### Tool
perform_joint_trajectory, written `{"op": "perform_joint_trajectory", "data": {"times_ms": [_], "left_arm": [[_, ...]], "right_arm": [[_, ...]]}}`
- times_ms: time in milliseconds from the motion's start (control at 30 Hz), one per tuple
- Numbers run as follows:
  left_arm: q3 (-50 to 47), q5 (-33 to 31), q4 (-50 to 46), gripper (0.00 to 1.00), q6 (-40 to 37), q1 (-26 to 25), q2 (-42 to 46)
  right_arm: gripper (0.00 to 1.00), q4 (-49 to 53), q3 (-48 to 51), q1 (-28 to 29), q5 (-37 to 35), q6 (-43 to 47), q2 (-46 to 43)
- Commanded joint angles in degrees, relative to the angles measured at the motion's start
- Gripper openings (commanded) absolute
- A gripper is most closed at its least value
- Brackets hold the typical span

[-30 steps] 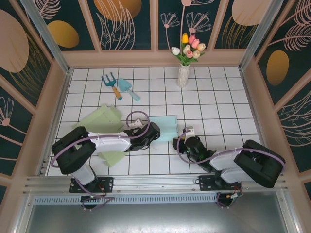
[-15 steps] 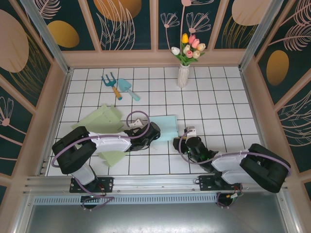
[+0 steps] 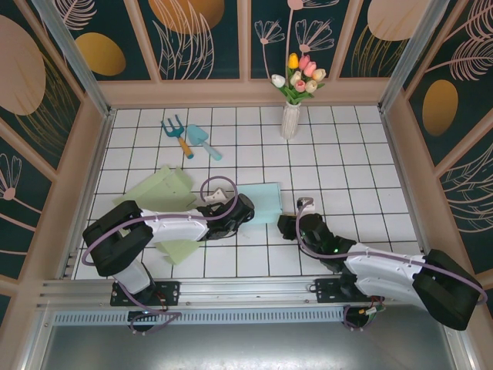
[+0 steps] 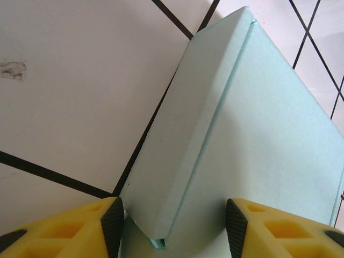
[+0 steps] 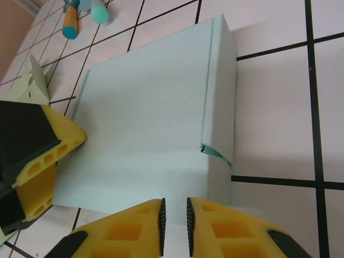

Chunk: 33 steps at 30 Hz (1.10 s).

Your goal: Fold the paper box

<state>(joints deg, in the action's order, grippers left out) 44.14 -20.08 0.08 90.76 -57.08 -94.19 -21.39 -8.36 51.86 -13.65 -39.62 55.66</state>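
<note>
The paper box (image 5: 145, 123) lay at 12 o'clock ahead of the nearly closed, empty right pincer (image 5: 174, 215); left pincer (image 4: 172, 220), half-open, straddled its corner.

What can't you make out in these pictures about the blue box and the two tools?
- Left wrist view: the left tool straddles a corner of the light blue box. The bottom frame edge cuts it off, so contact is unclear.
- Right wrist view: the right tool is nearly shut at the box's near edge. Whether it pinches paper is unclear.
- Top view: the left arm covers the box's left edge and part of the green paper.
</note>
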Motion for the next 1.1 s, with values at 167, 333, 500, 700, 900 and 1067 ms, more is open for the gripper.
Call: {"op": "perform_joint_trajectory", "data": {"times_ms": [167,333,500,700,900,1067], "left_arm": [[-1.7,-0.2,-8.1,0.54,0.3,0.2,-3.6],[-1.5,0.2,-7.9,0.54,0.1,0.2,-3.6],[-1.3,1.4,-7.4,0.54,-0.6,0.1,-3.7],[-0.8,1.3,-8.0,0.54,-0.8,0.1,-3.7],[-0.6,-0.4,-9.7,0.54,-0.6,0.2,-3.5],[-0.4,-0.6,-9.7,0.54,-0.8,0.2,-3.5]], "right_arm": [[0.14,0.4,-2.8,-1.2,0.9,-0.9,6.2],[0.13,-2.6,-2.9,-4.0,2.2,0.0,10.4],[0.12,-6.5,-2.2,-7.2,4.2,1.1,15.1],[0.16,-11.3,-3.6,-7.8,11.1,2.5,19.6],[0.29,-4.7,-3.2,-5.9,7.1,2.1,10.1],[0.39,4.9,-3.7,-5.6,2.1,2.9,1.2]]}}
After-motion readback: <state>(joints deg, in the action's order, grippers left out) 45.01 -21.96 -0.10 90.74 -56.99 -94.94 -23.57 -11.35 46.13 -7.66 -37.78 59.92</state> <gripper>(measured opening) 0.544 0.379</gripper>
